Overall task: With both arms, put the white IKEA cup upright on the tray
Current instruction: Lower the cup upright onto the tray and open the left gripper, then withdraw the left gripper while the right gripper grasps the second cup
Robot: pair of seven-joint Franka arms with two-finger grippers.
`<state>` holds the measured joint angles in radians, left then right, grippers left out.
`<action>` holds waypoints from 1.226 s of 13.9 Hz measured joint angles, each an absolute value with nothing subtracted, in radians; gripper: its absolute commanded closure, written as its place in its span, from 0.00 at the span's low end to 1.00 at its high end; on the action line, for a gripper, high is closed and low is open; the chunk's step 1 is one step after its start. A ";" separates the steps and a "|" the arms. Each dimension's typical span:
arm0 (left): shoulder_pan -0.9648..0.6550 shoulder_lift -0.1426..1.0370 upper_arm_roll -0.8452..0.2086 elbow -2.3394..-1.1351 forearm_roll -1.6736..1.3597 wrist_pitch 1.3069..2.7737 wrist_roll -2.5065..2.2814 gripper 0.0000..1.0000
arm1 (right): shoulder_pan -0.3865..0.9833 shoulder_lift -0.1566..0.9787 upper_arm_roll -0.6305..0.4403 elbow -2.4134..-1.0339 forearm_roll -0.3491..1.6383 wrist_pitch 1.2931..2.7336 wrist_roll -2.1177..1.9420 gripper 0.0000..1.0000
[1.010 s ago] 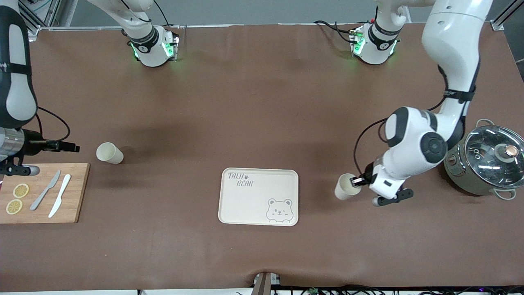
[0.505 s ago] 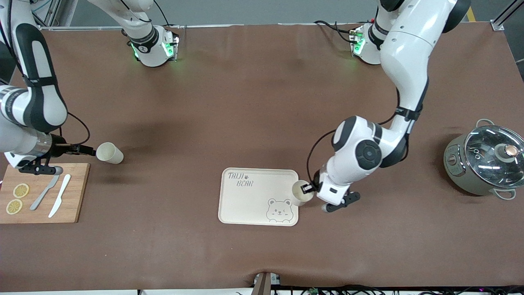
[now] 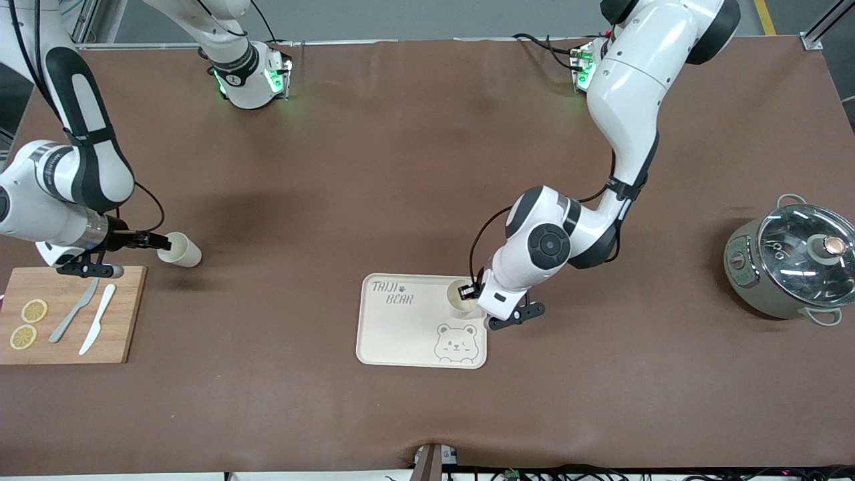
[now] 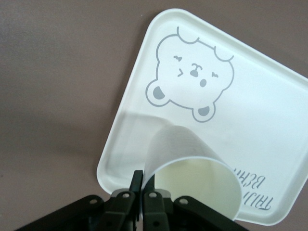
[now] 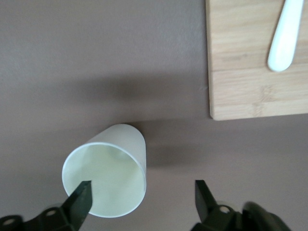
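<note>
Two cups in play, both plain off-white, smooth, tapered, no handle, no markings visible.

Cup one [image 3: 461, 296]: upright, mouth up, over the tray [image 3: 401, 334] at the corner toward the left arm's end, above the bear face [image 3: 455, 343]. Left gripper [image 3: 473, 290] pinches its rim wall, fingers [image 4: 149, 190] clamped tight on the thin wall; whether its base touches the tray cannot be told.

Tray: flat, cream, matte, rectangular with rounded corners and a shallow raised rim. Grey lettering reads "TAIJI BEAR" [image 3: 392, 292], with a small paw mark; winking bear drawn in grey line.

Cup two [image 3: 179, 249]: stands on the brown table mat [image 3: 374, 167] near the right arm's end, just beside the wooden cutting board [image 3: 123, 314]. Right gripper [image 3: 157, 242] is at its rim, fingers [image 5: 79, 199] spread wide, one at the mouth edge, the other well clear of the wall; nothing gripped.

Board: pale wood grain, carries two lemon slices [image 3: 28, 323], a grey knife [image 3: 73, 310] and a white knife [image 3: 97, 318].

Steel pot [image 3: 791, 260] with glass lid at the left arm's end.
</note>
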<state>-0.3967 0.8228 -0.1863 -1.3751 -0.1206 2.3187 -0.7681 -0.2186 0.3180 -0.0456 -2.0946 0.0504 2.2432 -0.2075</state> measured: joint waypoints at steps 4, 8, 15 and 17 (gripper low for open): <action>-0.397 0.846 -0.183 -1.374 -0.121 2.365 -0.768 0.00 | -0.219 0.318 -0.046 -2.130 0.050 2.263 -0.208 0.44; -0.393 0.834 -0.164 -1.345 -0.121 2.381 -0.768 0.00 | -0.219 0.318 -0.046 -2.146 0.050 2.263 -0.208 1.00; -0.274 0.641 -0.153 -1.321 -0.094 2.303 -0.758 0.00 | -0.217 0.314 -0.038 -2.112 0.050 2.213 -0.208 1.00; -0.239 0.589 -0.153 -1.321 -0.037 2.214 -0.745 0.00 | -0.205 0.314 -0.030 -2.086 0.051 2.200 -0.204 1.00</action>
<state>-0.2390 0.5891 -0.1529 -1.3213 -0.0366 2.2141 -0.7449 -0.2054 0.3136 -0.0301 -2.0861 0.0511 2.2004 -0.2043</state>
